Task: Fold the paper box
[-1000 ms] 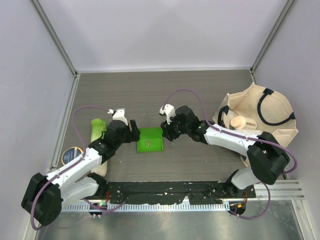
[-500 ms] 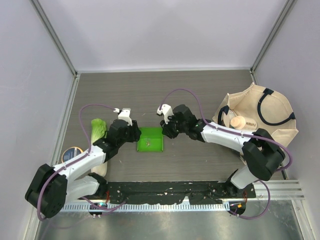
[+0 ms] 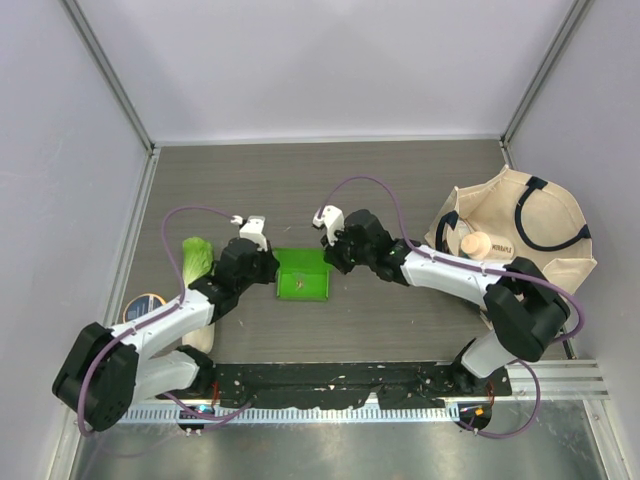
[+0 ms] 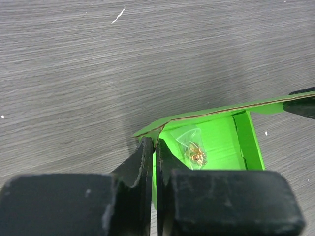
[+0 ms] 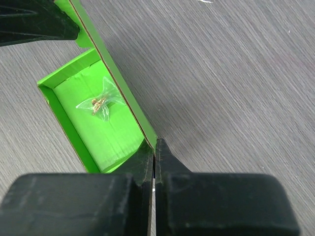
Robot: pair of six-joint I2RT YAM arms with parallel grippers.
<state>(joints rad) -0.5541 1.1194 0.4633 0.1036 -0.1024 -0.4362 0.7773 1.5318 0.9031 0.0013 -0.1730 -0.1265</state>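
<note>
The paper box (image 3: 303, 276) is bright green and lies open-topped on the table between my two arms, its walls standing up. A small clear bag (image 4: 194, 150) with something golden lies inside it. My left gripper (image 3: 275, 268) is shut on the left end of the box's far flap; in the left wrist view the jaws (image 4: 155, 147) pinch the thin green edge. My right gripper (image 3: 333, 262) is shut on the right end of the same flap; in the right wrist view the jaws (image 5: 154, 147) clamp the flap's end, with the box floor (image 5: 106, 130) to their left.
A beige tote bag (image 3: 520, 235) stands at the right with a bottle (image 3: 478, 245) in it. A pale-green cabbage (image 3: 197, 262) and a round tin (image 3: 145, 308) lie left of my left arm. Grey walls enclose the table.
Both grippers have gone from open to shut on the two ends of the box's far flap. The left has shifted slightly to the right, the right one slightly toward the far end of the box.
</note>
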